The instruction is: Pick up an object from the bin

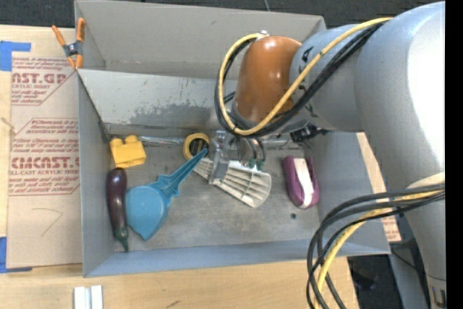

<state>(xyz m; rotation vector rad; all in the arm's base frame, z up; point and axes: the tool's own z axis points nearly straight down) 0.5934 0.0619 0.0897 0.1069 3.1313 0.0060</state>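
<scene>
at the middle of the bin (95,163) the gripper (233,154) hangs over a white ribbed brush (247,186); spread or pinched, i cannot tell; best descend straight, clear of the blue scoop (153,200) at 9 o'clock.

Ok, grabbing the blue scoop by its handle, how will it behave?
The blue scoop looks like moulded plastic: probably stiff and light. Its wide bowl sits at one end, so held by the handle it may swing bowl-down. Pushed, it likely slides and could nudge the purple toy eggplant beside it.
</scene>
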